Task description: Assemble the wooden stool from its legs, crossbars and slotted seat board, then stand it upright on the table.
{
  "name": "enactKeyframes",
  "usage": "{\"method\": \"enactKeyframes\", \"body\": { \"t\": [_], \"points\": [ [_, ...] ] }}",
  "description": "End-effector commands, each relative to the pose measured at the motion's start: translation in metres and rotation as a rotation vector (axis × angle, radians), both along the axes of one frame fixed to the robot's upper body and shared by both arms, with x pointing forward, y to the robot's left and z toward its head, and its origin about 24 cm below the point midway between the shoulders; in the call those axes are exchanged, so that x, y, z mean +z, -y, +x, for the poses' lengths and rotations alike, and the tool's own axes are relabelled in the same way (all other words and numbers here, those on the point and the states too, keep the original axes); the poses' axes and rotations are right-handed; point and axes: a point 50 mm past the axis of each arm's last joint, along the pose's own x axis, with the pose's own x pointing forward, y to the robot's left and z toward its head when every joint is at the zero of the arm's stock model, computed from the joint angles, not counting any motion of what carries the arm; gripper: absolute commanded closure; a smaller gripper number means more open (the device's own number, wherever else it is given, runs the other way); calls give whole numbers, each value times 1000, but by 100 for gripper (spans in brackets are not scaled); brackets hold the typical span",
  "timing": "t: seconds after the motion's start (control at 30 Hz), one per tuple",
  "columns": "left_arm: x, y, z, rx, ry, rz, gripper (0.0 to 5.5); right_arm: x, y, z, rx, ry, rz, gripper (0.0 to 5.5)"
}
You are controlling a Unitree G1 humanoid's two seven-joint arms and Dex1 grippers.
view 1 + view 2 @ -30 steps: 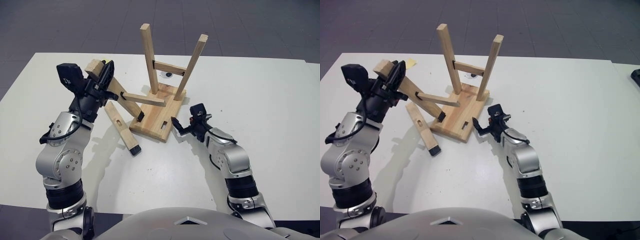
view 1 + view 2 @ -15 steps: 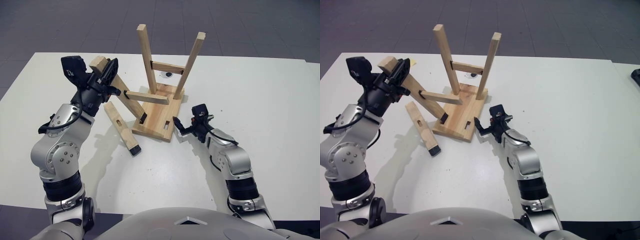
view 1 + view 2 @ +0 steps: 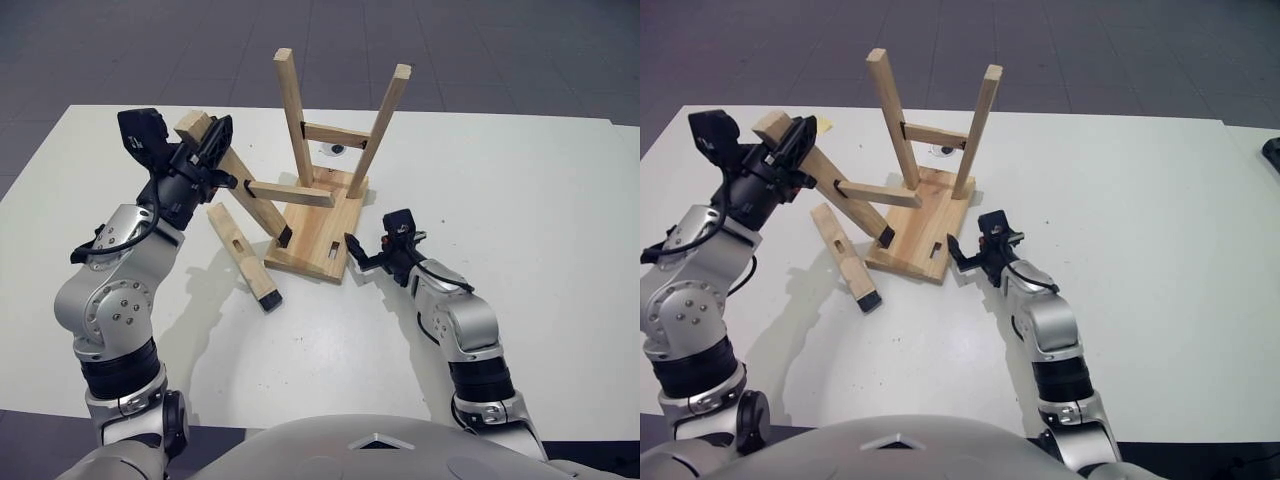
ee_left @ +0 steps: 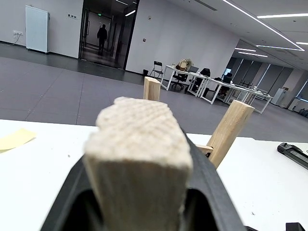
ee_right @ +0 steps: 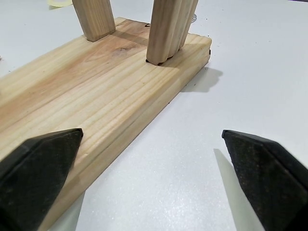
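**Partly assembled stool, inverted on a white table.** The seat board is a flat rectangular plank of pale wood with lengthwise grain and rectangular slots. It lies near the table's centre, long axis running from 7 to 1 o'clock. The left upright leg and right upright leg, square-section sticks of the same wood, rise from the board's 1 o'clock half. They splay apart toward their free ends, and a short crossbar joins them partway up.

The left gripper, at 10 o'clock of the board, has its jaws clamped on the upper end of the held leg. The left wrist view shows that end as rough sawn end grain between the black fingers. This leg is tilted, its long axis descending from 10 o'clock to a black-tipped lower end at the board's 7 o'clock corner. Whether it sits in a slot cannot be told. A second crossbar projects level from it toward 3 o'clock, ending close to the left upright leg's base.

A loose leg lies flat on the table at 8 o'clock of the board. Its axis runs from 11 to 5 o'clock, with a black cap at the 5 o'clock end and a mortise in its upper face.

The right gripper sits low over the table at 4 o'clock of the board. Its jaws are spread wide, holding nothing, and point at the board's long edge. A yellow note lies at 10 o'clock, beyond the left gripper.
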Motion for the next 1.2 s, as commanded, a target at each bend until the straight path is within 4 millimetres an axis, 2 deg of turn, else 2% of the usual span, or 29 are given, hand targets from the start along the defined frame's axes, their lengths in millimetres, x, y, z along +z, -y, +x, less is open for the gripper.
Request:
{"method": "enactKeyframes", "body": {
  "t": [0.03, 0.23, 0.7, 1.03, 1.2],
  "points": [
    [8, 1, 2, -12, 16, 5, 446, -3, 3, -2, -29, -15, 2, 10],
    [0, 4, 0, -28, -21, 7, 446, -3, 0, -2, -46, -10, 14, 10],
    [-4, 3, 0, -20, -37, 27, 446, -2, 2, -1, -70, -3, 26, 10],
    [-26, 1, -7, 55, -121, 61, 446, 1, 2, 1, -72, 16, 27, 10],
    [-41, 7, -20, 64, -192, 116, 446, 8, -1, 3, -60, 43, 38, 10]
  ]
}}
